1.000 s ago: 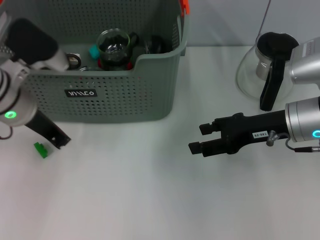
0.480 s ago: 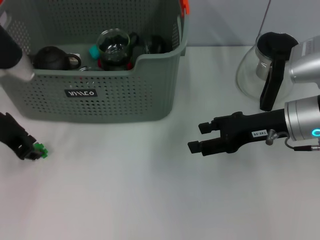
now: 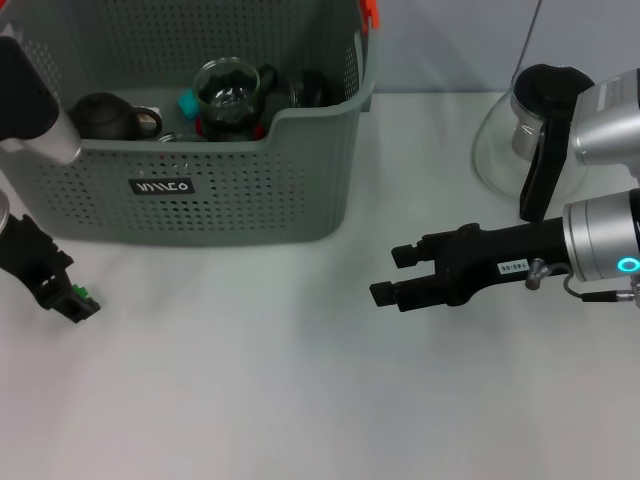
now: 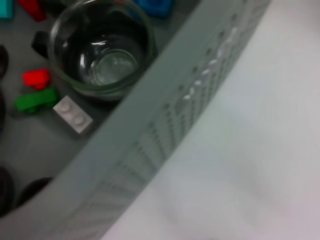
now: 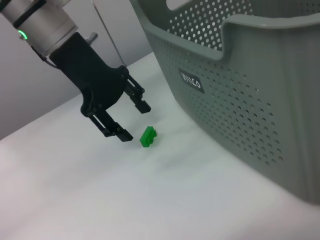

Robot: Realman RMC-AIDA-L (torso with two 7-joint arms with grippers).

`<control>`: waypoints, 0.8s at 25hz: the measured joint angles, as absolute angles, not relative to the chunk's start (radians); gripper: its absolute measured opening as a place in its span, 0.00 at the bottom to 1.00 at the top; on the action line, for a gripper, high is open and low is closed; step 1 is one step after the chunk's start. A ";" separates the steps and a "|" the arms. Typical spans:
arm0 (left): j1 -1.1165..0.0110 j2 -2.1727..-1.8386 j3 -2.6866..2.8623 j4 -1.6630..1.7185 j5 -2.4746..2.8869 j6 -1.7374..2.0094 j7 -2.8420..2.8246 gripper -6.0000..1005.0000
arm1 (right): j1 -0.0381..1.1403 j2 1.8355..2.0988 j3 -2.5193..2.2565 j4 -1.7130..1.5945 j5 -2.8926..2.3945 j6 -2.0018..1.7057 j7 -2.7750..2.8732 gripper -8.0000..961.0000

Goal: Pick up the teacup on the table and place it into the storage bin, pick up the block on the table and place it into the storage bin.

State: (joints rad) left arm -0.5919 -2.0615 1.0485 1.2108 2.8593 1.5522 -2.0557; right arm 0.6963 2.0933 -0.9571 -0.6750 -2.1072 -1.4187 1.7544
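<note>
A small green block (image 3: 83,294) lies on the white table in front of the storage bin (image 3: 240,190), near its left end; it also shows in the right wrist view (image 5: 148,136). My left gripper (image 3: 62,290) is low over the table with its fingertips right at the block. The right wrist view shows this left gripper (image 5: 134,120) open, the block just beyond its tips and not between them. A black teacup (image 3: 107,116) lies inside the bin. My right gripper (image 3: 385,276) is open and empty above the table's middle right.
The bin also holds a glass cup (image 3: 228,92), seen in the left wrist view (image 4: 102,47) with red, green and white blocks beside it. A glass carafe (image 3: 528,140) with a black handle stands at the back right. An orange clip (image 3: 370,10) sits on the bin's rim.
My left arm has swung off the bin's front to the left, uncovering the black teacup, and its gripper has come to the green block. My right gripper has drifted slightly left.
</note>
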 joint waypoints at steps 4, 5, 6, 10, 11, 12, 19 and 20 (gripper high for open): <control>-0.622 -2.046 1.046 1.151 2.860 1.543 -2.086 0.77 | 0.696 2.095 -0.957 -0.675 -2.105 -1.416 1.756 0.82; -0.629 -2.043 1.046 1.133 2.860 1.542 -2.089 0.79 | 0.696 2.096 -0.957 -0.675 -2.105 -1.415 1.757 0.82; -0.634 -2.040 1.046 1.115 2.860 1.536 -2.089 0.82 | 0.696 2.096 -0.957 -0.675 -2.105 -1.413 1.757 0.82; -0.643 -2.035 1.046 1.074 2.861 1.509 -2.089 0.84 | 0.696 2.096 -0.957 -0.674 -2.105 -1.412 1.758 0.82; -0.643 -2.034 1.046 1.069 2.861 1.502 -2.089 0.84 | 0.696 2.096 -0.957 -0.674 -2.105 -1.412 1.758 0.82; -0.643 -2.034 1.046 1.064 2.861 1.495 -2.089 0.84 | 0.696 2.096 -0.957 -0.674 -2.105 -1.412 1.758 0.82; -0.645 -2.033 1.048 1.028 2.861 1.456 -2.088 0.83 | 0.698 2.095 -0.957 -0.673 -2.105 -1.415 1.755 0.82; -0.646 -2.032 1.048 1.023 2.861 1.453 -2.088 0.82 | 0.698 2.095 -0.957 -0.673 -2.104 -1.415 1.754 0.82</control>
State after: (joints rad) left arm -0.6458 -2.0323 1.0478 1.0232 2.8609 1.4526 -2.0878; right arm 0.6976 2.0954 -0.9572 -0.6734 -2.1045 -1.4152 1.7542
